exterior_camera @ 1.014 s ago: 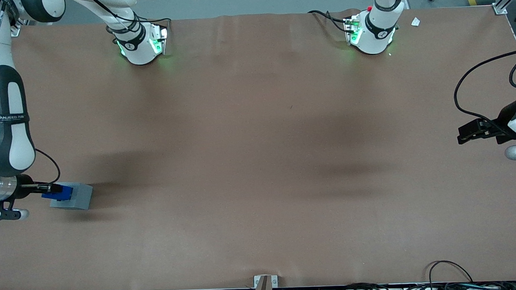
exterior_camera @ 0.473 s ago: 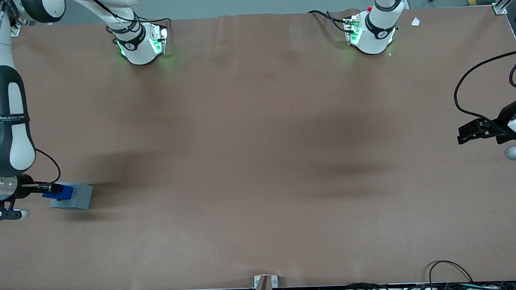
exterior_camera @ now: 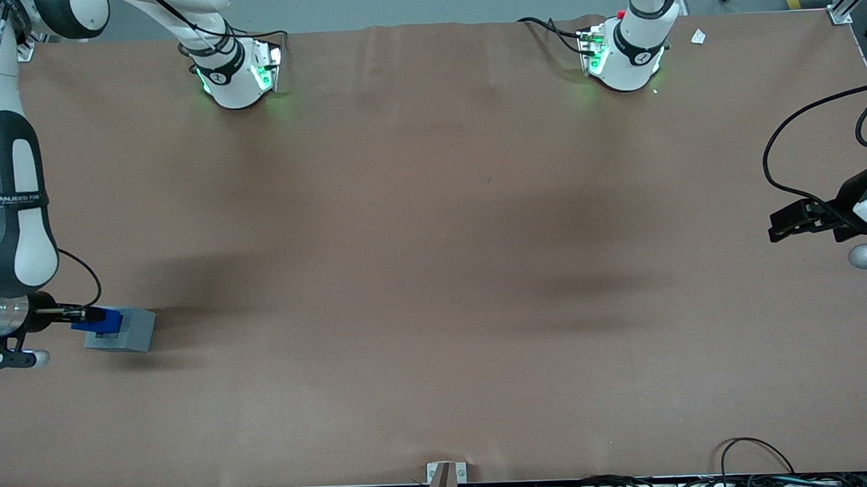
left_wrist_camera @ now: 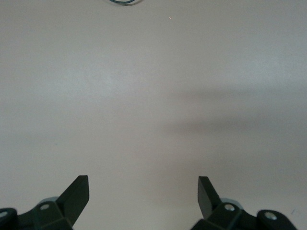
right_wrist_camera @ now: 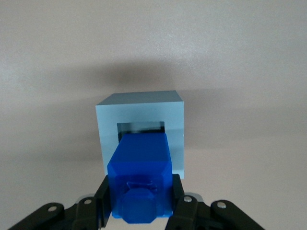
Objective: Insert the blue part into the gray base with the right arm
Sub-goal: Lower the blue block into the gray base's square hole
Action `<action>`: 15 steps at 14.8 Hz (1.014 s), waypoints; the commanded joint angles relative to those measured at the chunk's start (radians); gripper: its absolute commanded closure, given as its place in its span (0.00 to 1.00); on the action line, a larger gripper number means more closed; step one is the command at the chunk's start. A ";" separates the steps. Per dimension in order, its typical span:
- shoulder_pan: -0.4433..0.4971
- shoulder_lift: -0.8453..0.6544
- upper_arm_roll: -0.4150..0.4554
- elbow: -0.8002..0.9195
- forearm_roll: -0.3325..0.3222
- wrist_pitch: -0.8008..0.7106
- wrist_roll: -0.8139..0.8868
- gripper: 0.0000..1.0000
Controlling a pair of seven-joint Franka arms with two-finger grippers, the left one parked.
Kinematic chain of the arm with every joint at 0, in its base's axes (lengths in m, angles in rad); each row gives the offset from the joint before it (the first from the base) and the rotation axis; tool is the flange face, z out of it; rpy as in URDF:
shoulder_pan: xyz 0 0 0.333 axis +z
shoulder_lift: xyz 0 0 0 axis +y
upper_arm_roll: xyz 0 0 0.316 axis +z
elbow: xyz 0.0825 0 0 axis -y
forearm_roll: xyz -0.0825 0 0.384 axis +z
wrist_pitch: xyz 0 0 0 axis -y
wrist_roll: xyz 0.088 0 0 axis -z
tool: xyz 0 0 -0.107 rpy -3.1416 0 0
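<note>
Blue part (right_wrist_camera: 140,172) held still at gray base (right_wrist_camera: 140,125) recess, clamped between claw (right_wrist_camera: 139,203) fingers.

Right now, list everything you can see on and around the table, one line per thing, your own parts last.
blue part: one, bright blue, held in the end effector, its leading end at the gray base's square recess.
gray base: one, light gray, on the table at the working arm's end, fairly near the front camera.
table: one, brown surface, under everything.
cables: several, black, along the table edge nearest the front camera.
paper scrap: one, white, beside the parked arm's base.
right arm: one, white with black bands, reaching down at its end of the table.
end effector: one, black, two fingers shut on the blue part, just above the gray base.
</note>
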 commanded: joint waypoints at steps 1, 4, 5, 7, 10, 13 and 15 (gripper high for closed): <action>-0.019 0.008 0.016 0.011 0.003 -0.015 -0.007 1.00; -0.019 0.010 0.016 0.011 0.004 -0.015 -0.005 1.00; -0.019 0.011 0.016 0.011 0.006 -0.017 -0.005 1.00; -0.018 0.013 0.016 0.011 0.007 -0.017 -0.004 1.00; -0.012 0.016 0.016 0.011 0.009 -0.017 -0.004 1.00; -0.009 0.016 0.016 0.011 0.011 -0.015 0.007 1.00; -0.007 0.019 0.016 0.011 0.012 -0.017 0.012 1.00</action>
